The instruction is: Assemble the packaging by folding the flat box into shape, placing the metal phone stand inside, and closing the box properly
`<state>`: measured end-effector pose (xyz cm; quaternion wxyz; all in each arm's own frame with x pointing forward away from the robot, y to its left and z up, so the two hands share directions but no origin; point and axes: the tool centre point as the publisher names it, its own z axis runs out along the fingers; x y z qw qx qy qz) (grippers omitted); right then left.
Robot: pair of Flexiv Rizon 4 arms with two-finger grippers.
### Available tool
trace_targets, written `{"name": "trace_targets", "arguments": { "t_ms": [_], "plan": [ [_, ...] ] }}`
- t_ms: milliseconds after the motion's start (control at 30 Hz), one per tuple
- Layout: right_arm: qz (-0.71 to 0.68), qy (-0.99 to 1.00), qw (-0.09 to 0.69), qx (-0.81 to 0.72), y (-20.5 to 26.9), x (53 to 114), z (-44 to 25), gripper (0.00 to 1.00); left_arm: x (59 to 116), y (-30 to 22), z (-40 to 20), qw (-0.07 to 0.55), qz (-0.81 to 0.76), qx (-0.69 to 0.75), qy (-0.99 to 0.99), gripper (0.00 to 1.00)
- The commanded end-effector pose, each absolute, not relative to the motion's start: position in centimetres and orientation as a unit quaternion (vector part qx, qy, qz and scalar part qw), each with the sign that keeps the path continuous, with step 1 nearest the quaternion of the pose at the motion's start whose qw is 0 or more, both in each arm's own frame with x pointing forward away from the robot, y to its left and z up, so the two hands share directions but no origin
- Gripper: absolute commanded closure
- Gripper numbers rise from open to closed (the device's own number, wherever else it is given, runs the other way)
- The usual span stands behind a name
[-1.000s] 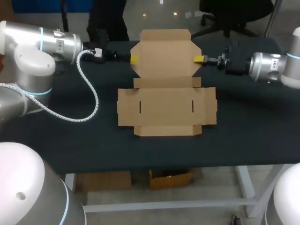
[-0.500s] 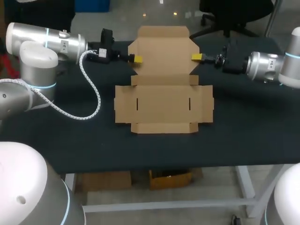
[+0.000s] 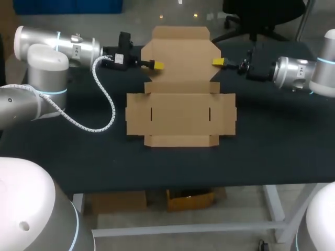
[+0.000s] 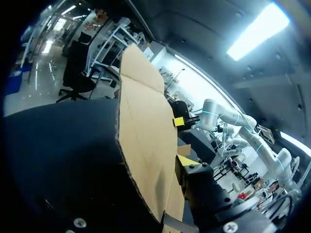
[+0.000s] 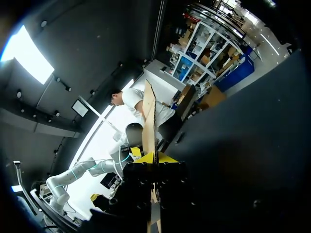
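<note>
Box held by its far panel for a first fold.
Nearest, its base and side flaps are held flat above the table. Toward 12 o'clock, the lid panel has the left gripper at its 9 o'clock edge and the right gripper at its 3 o'clock edge, probably so both sides rise evenly about the crease. The right gripper is clamped on the panel's edge; the left is not clamped yet. No phone stand is in view.
</note>
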<state>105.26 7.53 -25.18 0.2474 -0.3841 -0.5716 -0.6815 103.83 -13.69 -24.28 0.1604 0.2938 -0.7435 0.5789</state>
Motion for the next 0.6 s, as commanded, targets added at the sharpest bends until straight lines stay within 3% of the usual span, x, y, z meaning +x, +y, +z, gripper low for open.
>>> {"name": "trace_targets", "arguments": {
  "t_ms": [33,400,600],
  "plan": [
    [-0.685,-0.570,0.250,-0.379,7.5,105.6,-25.2,1.00,104.3,-14.1,-24.4,0.167,0.579,0.286,-0.745,0.58],
    [-0.687,-0.570,0.254,-0.373,8.0,105.8,-25.0,1.00,104.1,-15.4,-24.0,0.171,0.576,0.274,-0.751,0.63],
    [-0.688,-0.570,0.254,-0.369,8.0,105.8,-24.8,1.00,104.0,-15.7,-23.9,0.172,0.576,0.270,-0.752,0.70]
  ]
}}
